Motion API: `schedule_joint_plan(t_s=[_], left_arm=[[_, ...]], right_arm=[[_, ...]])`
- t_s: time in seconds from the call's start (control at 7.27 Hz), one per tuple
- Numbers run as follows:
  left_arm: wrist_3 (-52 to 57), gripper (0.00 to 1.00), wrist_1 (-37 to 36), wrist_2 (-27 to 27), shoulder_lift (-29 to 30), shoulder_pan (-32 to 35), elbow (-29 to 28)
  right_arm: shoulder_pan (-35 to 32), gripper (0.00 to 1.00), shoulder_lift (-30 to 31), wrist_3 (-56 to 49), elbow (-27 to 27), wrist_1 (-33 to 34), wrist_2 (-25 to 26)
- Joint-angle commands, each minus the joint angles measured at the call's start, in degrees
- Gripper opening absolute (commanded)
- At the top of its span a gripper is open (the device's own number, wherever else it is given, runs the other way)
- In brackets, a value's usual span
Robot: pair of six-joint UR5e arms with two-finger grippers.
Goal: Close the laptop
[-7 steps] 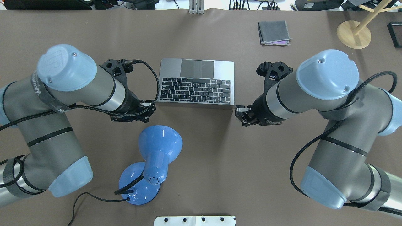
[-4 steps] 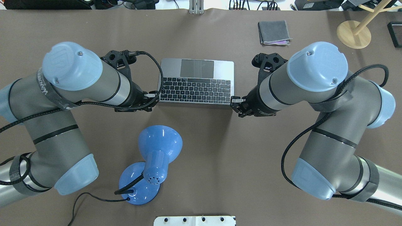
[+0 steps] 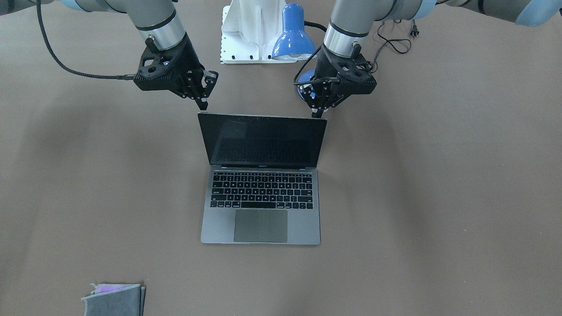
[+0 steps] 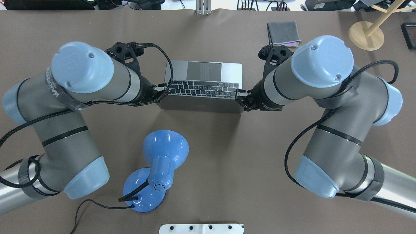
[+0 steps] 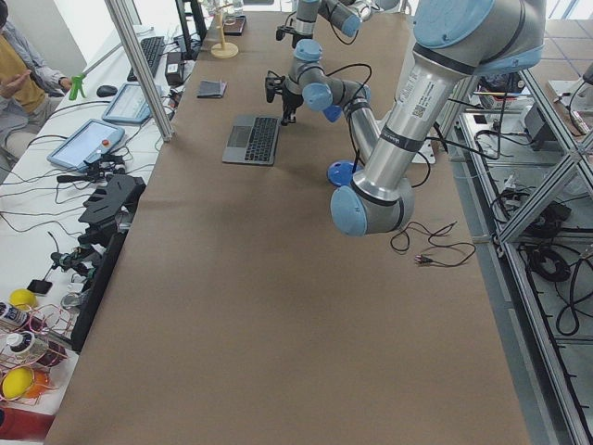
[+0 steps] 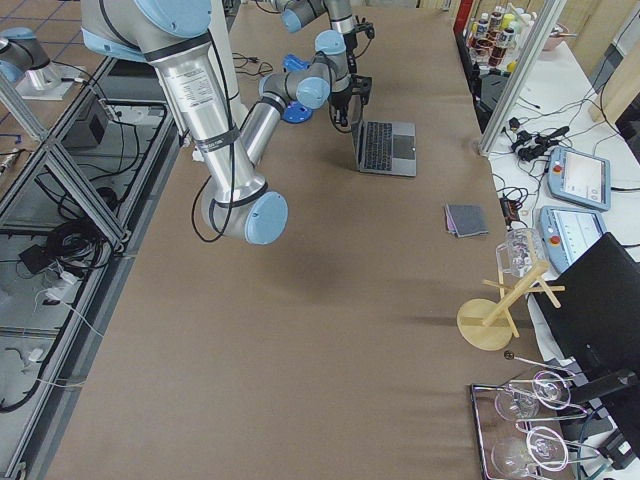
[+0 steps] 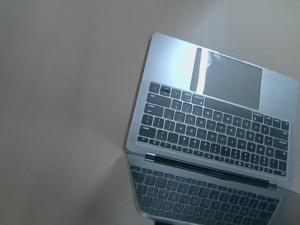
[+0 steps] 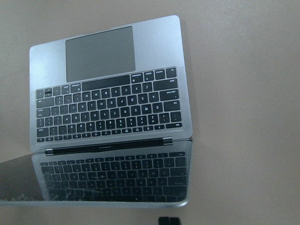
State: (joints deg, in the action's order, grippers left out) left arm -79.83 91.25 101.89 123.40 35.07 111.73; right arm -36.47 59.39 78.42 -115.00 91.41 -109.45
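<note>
The space-grey laptop lies mid-table with its dark screen partly open, facing away from me. In the overhead view its lid back leans over the keyboard's rear rows. My left gripper is at the lid's top corner on my left, which shows in the front view. My right gripper is at the other top corner. Both look shut, with their tips against the lid's top edge. The left wrist view shows the keyboard, and so does the right wrist view.
A blue desk lamp with its cord stands close behind the laptop on my side. A folded grey cloth lies at the far right. A wooden stand is in the far right corner. A white base plate sits at the near edge.
Both grippers moved forward to the lid's top corners. The lid has tipped forward over the keyboard, so its back now shows from above.
</note>
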Motion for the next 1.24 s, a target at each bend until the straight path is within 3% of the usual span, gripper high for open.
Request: schedule_joint_plan(t_s=[0.0,0.28,0.55,0.83,1.1], left_arm=[[1.68,0.00,1.90,-2.83,2.28,0.44,-3.60],[1.78,0.00,7.69,-2.93,2.98,2.72,-9.39],[3.70,0.00,8.86,-2.84,6.48,5.44,-15.80],[3.98,0.00,18.37,-2.93,11.40,6.06,-29.56],[6.94,0.00,20.55,-2.84,15.89,6.59,-39.62]], right_arm=[[-4.02,0.00,-4.44,0.33,5.72,-0.87,-0.32],[-6.85,0.00,-7.00,0.51,14.49,-7.26,-0.93],[-9.49,0.00,-13.56,0.42,24.77,-8.18,-3.48],[-10.90,0.00,-19.02,-0.54,35.49,-9.05,-5.68],[-12.13,0.00,-20.80,-1.07,46.40,-16.93,-9.97]])
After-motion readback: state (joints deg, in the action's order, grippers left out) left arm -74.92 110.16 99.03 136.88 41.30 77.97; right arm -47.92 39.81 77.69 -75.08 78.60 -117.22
